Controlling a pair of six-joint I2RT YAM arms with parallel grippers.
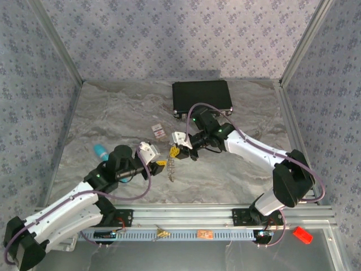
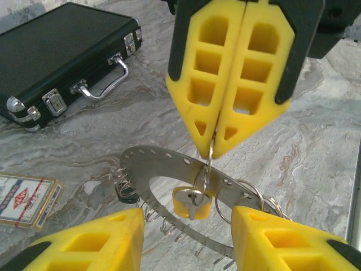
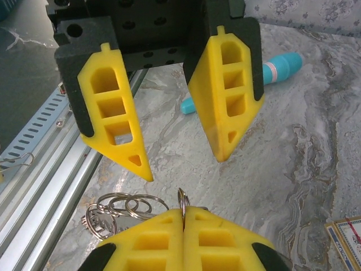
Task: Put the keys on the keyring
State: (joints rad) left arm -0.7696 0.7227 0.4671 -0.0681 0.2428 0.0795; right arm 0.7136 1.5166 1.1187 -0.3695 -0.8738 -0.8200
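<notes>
Pinches a thin wire loop [image 2: 207, 167] in the right gripper [image 2: 213, 151], fingers pressed together, dangles the yellow-headed key [image 2: 189, 201] from it across the opening of the grey keyring [image 2: 152, 161] over the marble table [image 2: 304, 141], and has the left gripper [image 3: 185, 166] partly open just beside.

right gripper [image 1: 178, 152] pinches the keyring [image 1: 172, 167], which dangles below it; left gripper [image 1: 159, 161] sits just beside, fingers apart. black case [image 1: 202, 97] lies beyond, teal pen [image 1: 100, 151] at left.
</notes>
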